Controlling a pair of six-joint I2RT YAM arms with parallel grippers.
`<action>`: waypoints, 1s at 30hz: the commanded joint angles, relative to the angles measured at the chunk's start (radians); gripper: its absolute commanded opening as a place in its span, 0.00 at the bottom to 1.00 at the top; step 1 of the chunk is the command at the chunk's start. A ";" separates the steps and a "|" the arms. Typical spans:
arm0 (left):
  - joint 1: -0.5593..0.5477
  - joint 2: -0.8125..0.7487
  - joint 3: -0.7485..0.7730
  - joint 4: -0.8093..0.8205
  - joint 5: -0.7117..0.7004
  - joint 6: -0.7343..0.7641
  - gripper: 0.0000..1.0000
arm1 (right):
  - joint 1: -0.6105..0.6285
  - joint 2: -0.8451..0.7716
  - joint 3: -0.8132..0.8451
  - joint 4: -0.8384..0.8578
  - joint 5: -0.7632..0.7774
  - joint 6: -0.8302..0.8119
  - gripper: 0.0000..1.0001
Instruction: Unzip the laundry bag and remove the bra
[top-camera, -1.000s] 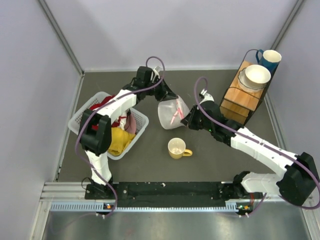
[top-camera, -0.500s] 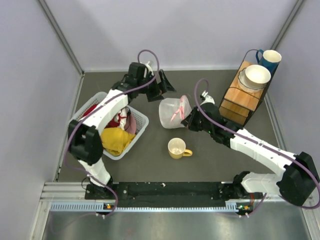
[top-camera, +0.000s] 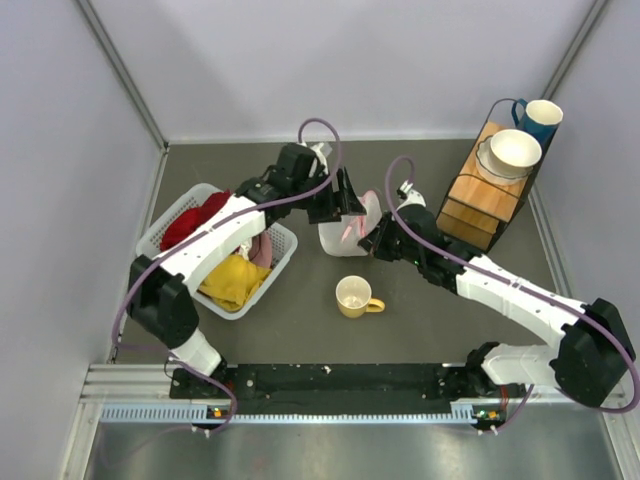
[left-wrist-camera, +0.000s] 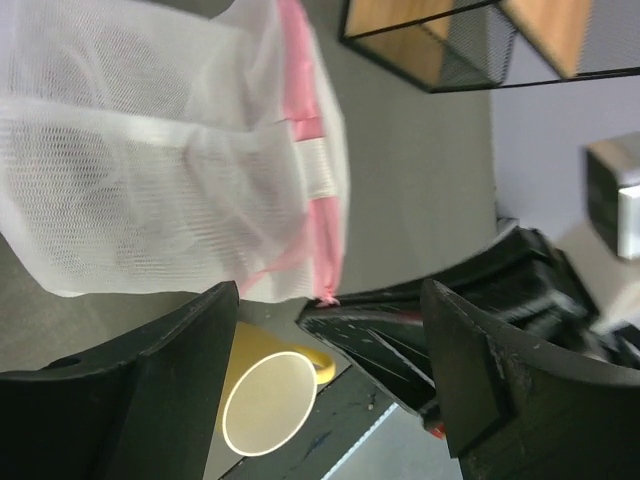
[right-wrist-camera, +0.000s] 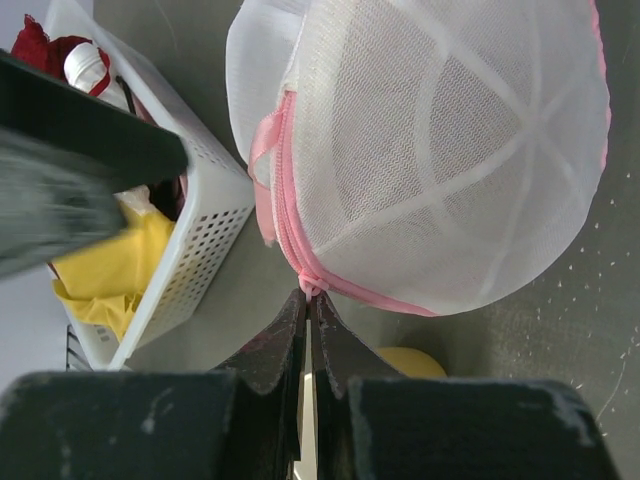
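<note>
The laundry bag (top-camera: 338, 230), a soft dome of translucent white mesh, sits on the surface (top-camera: 300, 320) between my claws. My right claw (right-wrist-camera: 308, 296) pinches its pink zipper trim (right-wrist-camera: 283, 205) on the bag's right side. My left claw (left-wrist-camera: 325, 330) gapes wide over the far side. I cannot make out the bra through the mesh.

The bag (top-camera: 340, 233) sits in the middle of the table (top-camera: 300, 335). The basket (top-camera: 268, 270) of clothes (top-camera: 235, 282) is on its left. The mug (top-camera: 355, 296) is in front. A box (top-camera: 478, 200) with a bowl (top-camera: 514, 150) on top is on the right.

laundry bag (right-wrist-camera: 440, 160) | translucent white mesh dome, pink zipper trim | lying on dark table (top-camera: 300, 300), mid-table
</note>
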 joint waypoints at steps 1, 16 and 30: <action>-0.018 0.053 0.011 -0.031 -0.045 0.017 0.79 | 0.009 -0.003 0.023 0.048 -0.012 -0.012 0.00; -0.043 0.113 0.049 0.011 0.004 0.016 0.00 | 0.003 -0.013 0.003 -0.002 -0.006 -0.024 0.00; 0.104 0.151 0.203 0.020 0.092 0.069 0.00 | -0.043 -0.190 -0.157 -0.030 -0.050 -0.048 0.00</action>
